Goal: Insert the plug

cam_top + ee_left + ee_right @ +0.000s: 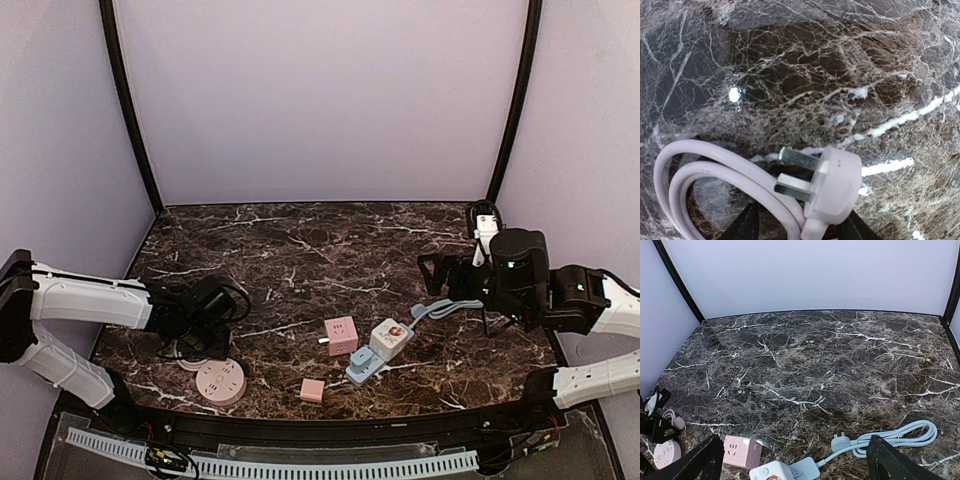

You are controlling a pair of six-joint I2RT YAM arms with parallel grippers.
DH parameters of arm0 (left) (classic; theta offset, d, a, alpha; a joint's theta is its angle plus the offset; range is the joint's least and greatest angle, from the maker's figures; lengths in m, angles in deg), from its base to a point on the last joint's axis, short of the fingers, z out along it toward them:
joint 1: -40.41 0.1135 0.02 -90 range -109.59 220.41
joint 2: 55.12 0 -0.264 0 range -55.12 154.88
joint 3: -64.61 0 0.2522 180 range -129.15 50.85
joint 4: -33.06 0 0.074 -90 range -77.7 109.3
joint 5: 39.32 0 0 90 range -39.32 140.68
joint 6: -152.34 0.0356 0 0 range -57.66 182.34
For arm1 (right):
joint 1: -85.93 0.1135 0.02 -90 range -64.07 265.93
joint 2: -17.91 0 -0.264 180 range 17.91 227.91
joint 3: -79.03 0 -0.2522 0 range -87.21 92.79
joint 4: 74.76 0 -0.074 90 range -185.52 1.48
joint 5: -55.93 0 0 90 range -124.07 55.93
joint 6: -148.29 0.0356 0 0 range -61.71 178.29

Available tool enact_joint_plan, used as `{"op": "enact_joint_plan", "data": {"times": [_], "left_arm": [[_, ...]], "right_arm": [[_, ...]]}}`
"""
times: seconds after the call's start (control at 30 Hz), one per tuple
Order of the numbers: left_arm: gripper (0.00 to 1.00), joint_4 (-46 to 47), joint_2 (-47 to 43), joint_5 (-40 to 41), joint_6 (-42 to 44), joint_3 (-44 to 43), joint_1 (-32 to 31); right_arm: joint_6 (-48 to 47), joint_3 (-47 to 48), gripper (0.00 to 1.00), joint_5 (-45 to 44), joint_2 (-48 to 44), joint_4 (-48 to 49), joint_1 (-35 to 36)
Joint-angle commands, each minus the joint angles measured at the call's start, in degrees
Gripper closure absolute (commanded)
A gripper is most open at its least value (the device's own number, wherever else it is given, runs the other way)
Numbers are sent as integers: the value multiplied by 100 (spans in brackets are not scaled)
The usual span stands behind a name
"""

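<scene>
The pale lilac plastic plug [835, 187], its flat metal prongs pointing left and its cord looped beside it, is not yet pinched at its base by the left gripper [800, 227], whose fingers are partly closed. The right gripper [795, 452] gapes wide and touches nothing.

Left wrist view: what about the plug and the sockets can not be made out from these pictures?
- Left wrist view: whether the left gripper clamps the pale plug; the bottom edge cuts off its fingers.
- Top external view: the same plug is hidden under the left gripper; the holes of the round pink socket are too small.
- Right wrist view: the white cube socket is cut off by the bottom edge.
</scene>
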State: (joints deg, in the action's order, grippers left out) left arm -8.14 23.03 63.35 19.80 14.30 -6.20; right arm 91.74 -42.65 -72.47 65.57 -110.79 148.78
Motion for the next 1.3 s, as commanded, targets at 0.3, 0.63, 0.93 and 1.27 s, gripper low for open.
{"op": "enact_joint_plan", "data": {"times": [0.3,0.63,0.93,1.27], "left_arm": [[72,835,577,-619,39,-127,29],[76,2004,1507,-1246,-169,-769,29],[75,3041,1998,-975,-1217,-834,29],[69,4245,1825,-526,-2320,-81,23]], "right_arm": [[-100,-97,1,28,160,270,-10],[-140,-128,1,67,176,267,-10],[-155,-174,1,117,168,279,-10],[-207,-151,1,237,265,299,-11]]}}
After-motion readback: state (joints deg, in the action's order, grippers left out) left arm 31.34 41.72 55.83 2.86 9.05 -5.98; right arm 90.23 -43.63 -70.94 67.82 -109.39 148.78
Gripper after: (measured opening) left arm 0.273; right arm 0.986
